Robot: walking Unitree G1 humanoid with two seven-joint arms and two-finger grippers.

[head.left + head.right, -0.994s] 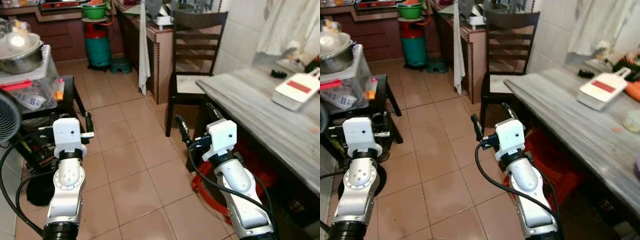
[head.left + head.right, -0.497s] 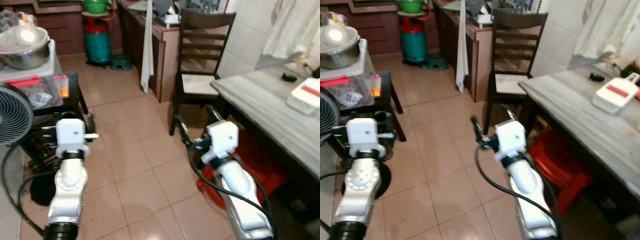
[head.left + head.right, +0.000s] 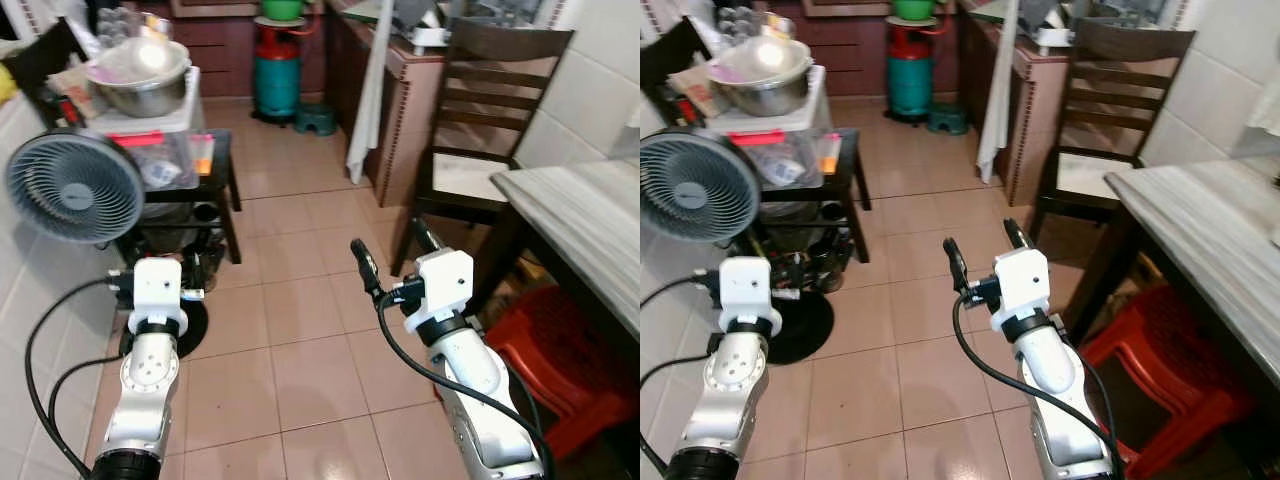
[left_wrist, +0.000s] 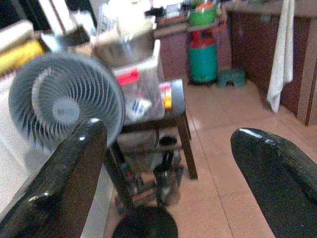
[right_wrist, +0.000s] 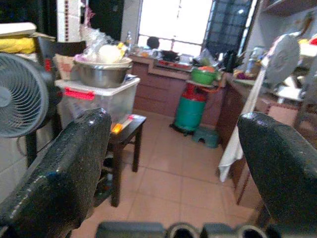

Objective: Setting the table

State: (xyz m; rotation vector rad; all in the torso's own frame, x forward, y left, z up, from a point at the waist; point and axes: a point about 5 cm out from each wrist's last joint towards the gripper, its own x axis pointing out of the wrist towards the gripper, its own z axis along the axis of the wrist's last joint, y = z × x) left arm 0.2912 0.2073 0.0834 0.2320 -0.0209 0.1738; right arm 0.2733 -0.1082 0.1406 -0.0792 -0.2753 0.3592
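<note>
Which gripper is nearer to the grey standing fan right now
Left. The left gripper hangs just below the fan, beside its stand, while the right gripper is out over the floor tiles toward the chair.

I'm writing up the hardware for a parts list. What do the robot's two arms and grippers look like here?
Both arms are smooth silver-white jointed shells topped by a boxy white wrist housing with a small dark dot. A black cable loops along the left arm and another along the right arm. The left gripper and right gripper each have two long, glossy, rounded black fingers.
</note>
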